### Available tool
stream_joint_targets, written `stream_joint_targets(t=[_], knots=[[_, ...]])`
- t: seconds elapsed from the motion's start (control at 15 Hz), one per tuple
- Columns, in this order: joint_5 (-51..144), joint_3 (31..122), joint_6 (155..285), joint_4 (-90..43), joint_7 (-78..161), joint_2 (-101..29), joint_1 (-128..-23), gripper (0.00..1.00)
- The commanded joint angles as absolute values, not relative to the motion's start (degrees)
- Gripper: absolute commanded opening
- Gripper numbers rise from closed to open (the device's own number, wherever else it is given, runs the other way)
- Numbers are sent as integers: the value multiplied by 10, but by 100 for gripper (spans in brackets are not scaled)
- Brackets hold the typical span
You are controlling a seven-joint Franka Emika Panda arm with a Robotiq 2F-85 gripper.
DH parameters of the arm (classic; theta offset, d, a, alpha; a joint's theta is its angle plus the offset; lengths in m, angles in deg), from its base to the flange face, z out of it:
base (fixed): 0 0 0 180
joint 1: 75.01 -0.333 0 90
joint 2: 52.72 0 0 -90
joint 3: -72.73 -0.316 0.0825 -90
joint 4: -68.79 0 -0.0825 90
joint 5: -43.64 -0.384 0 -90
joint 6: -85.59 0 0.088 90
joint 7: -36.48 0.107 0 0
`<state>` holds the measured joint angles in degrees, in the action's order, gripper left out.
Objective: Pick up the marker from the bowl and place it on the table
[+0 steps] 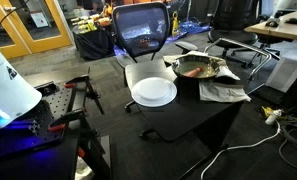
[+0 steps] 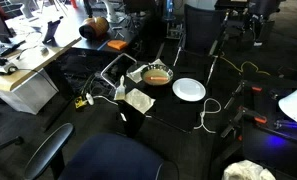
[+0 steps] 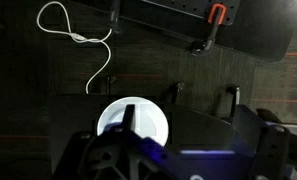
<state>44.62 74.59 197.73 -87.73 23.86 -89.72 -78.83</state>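
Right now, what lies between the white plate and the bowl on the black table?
Nothing: only a narrow strip of bare black table separates the white plate from the bowl, as both exterior views show.

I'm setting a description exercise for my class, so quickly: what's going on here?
A white robot arm stands beside a black-topped square table, and nothing is being handled yet. Its gripper hangs high, looking down on a flat white round plate; the fingers are open. The shallow round metallic bowl with a reddish item inside sits further along the table, beside crumpled white paper. The marker is too small to make out.
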Motion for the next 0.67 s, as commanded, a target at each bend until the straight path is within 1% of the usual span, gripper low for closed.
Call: stream_joint_targets(t=[0.0,0.4,0.6], knots=[[446,746,1976,-877,239,-897,-789,100],[446,746,1976,-877,239,-897,-789,100],[443,737,2003,-858,252,-871,-793,100]])
